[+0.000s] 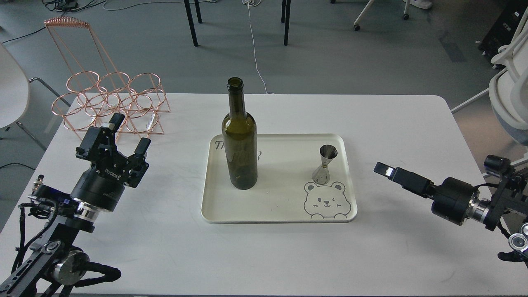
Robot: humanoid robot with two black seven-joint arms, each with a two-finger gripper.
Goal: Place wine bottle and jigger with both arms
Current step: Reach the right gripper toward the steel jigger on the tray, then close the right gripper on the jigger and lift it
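The wine bottle [240,140] is dark olive-green and stands upright on the left part of a cream tray [277,218]. The steel jigger [324,164] stands upright on the tray's right part, just above a printed bear. My left gripper [128,134] is open and empty over the table, well left of the tray. My right gripper [387,170] lies low and points left toward the tray's right edge. It is turned edge-on, so its two fingers overlap. Both grippers are apart from the bottle and the jigger.
A copper wire bottle rack [110,105] stands at the table's back left corner, just behind my left gripper. A white chair [511,95] stands off the table's right edge. The white table [272,255] is bare in front of the tray.
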